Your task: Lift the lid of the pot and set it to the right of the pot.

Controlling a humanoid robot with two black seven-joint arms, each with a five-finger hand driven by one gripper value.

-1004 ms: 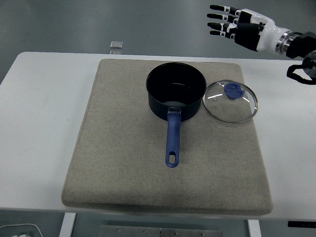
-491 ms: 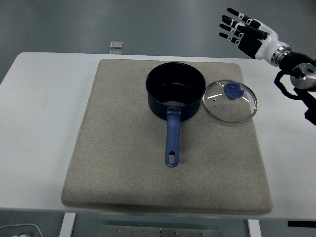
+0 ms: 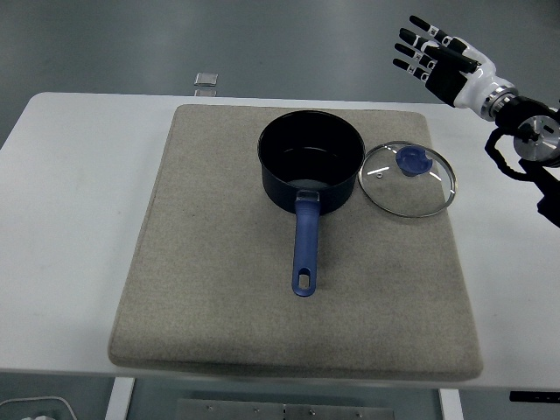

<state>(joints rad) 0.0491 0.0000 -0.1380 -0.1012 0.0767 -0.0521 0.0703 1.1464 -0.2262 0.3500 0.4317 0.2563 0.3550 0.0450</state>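
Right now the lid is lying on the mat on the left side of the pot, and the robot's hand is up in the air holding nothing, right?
Not quite. In the head view the lid lies on the mat on the right side of the pot, not the left. The rest is right: the hand is up in the air holding nothing.

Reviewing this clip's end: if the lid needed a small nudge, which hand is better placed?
Right. The right hand is raised, fingers spread, beyond the table's far right corner, on the same side as the lid lying right of the pot. No left arm is visible.

Open pot (image 3: 311, 168), lid (image 3: 408, 178) just right, robot hand (image 3: 440, 61) raised, fingers spread
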